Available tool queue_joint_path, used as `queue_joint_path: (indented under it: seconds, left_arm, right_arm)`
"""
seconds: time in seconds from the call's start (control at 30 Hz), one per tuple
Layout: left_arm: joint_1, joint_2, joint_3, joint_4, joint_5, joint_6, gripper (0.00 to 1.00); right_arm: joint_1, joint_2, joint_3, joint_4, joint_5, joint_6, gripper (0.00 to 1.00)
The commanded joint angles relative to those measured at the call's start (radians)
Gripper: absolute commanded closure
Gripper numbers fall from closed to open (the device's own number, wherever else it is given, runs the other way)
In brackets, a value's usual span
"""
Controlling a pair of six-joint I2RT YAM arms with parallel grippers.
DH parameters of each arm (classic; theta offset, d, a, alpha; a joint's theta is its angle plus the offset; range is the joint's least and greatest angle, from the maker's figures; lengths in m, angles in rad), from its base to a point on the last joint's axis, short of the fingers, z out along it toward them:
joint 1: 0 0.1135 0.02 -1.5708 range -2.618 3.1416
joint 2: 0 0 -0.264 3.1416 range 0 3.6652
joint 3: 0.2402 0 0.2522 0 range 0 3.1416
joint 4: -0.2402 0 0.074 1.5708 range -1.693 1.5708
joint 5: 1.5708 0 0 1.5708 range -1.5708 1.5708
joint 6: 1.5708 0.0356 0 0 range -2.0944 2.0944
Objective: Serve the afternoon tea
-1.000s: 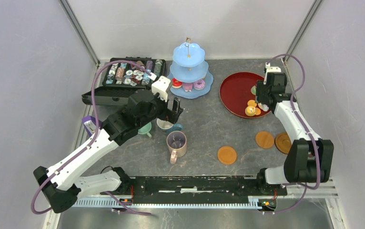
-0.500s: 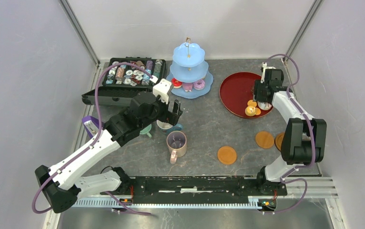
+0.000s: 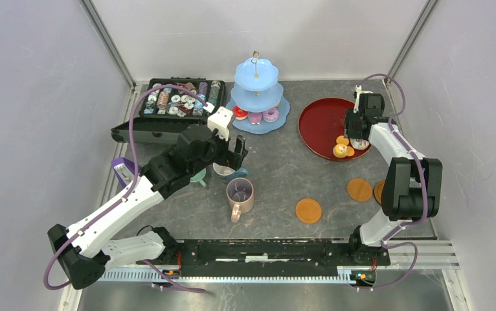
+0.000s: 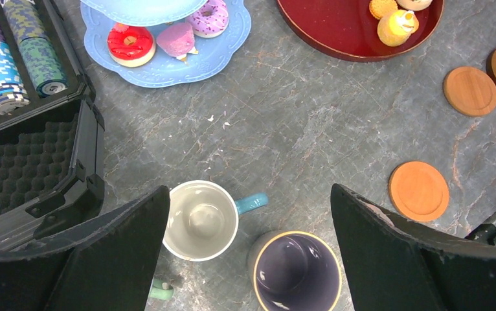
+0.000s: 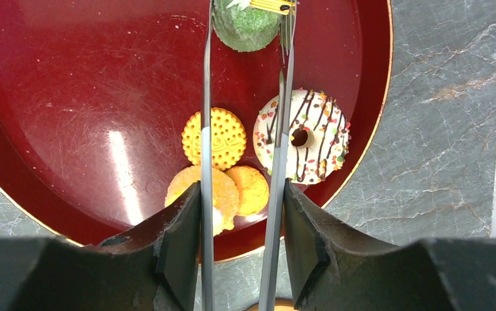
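My left gripper [image 3: 236,152] is open and empty, hovering over the white-and-blue mug [image 4: 200,220] and the tall pink-purple mug [image 4: 295,269]. The mint green mug [image 3: 198,175] is mostly hidden under that arm. The olive mug is out of view. My right gripper [image 5: 242,194] is shut on metal tongs [image 5: 278,129] above the red tray [image 5: 70,97]. The tong blades reach either side of a green pastry [image 5: 245,23]. A white sprinkled doughnut [image 5: 310,139], a yellow biscuit [image 5: 214,138] and orange pastries [image 5: 245,188] lie below them. The pale-blue stand [image 3: 256,91] holds three pastries on its bottom tier.
Three brown coasters [image 3: 308,210] [image 3: 359,189] [image 3: 383,193] lie on the grey table at the right front. An open black case of poker chips [image 3: 168,107] stands at the back left, next to the stand. Walls close in the table on three sides.
The right arm has folded its elbow back and its gripper, still holding the tongs, has shifted slightly left and back over the tray. The left arm has barely moved.
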Motion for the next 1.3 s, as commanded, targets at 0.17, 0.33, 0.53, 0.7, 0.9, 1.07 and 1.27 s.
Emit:
queue_joint_path:
  seconds: [0.17, 0.33, 0.53, 0.7, 0.9, 1.07, 1.27]
  left_arm:
    - [0.001, -0.009, -0.002, 0.049, -0.011, 0.042, 0.00]
    - [0.001, -0.014, -0.002, 0.049, -0.015, 0.039, 0.00]
    - [0.001, -0.027, -0.001, 0.049, -0.056, 0.026, 0.00]
    - [0.003, -0.044, -0.015, 0.056, -0.099, 0.027, 0.00]
    - [0.003, -0.051, -0.022, 0.059, -0.120, 0.034, 0.00]
    - [0.003, -0.050, -0.022, 0.060, -0.119, 0.037, 0.00]
    - [0.004, -0.049, -0.022, 0.060, -0.117, 0.039, 0.00]
  right_arm:
    - [-0.001, -0.127, -0.037, 0.093, -0.064, -0.018, 0.87]
    - [0.024, -0.193, -0.075, 0.136, -0.164, -0.004, 0.88]
    - [0.159, -0.197, -0.040, 0.226, -0.301, 0.055, 0.88]
    - [0.244, -0.133, 0.042, 0.316, -0.368, 0.141, 0.88]
    - [0.288, -0.055, 0.150, 0.341, -0.361, 0.197, 0.88]
    - [0.295, 0.001, 0.206, 0.335, -0.364, 0.214, 0.88]
    - [0.308, 0.068, 0.265, 0.335, -0.373, 0.212, 0.88]
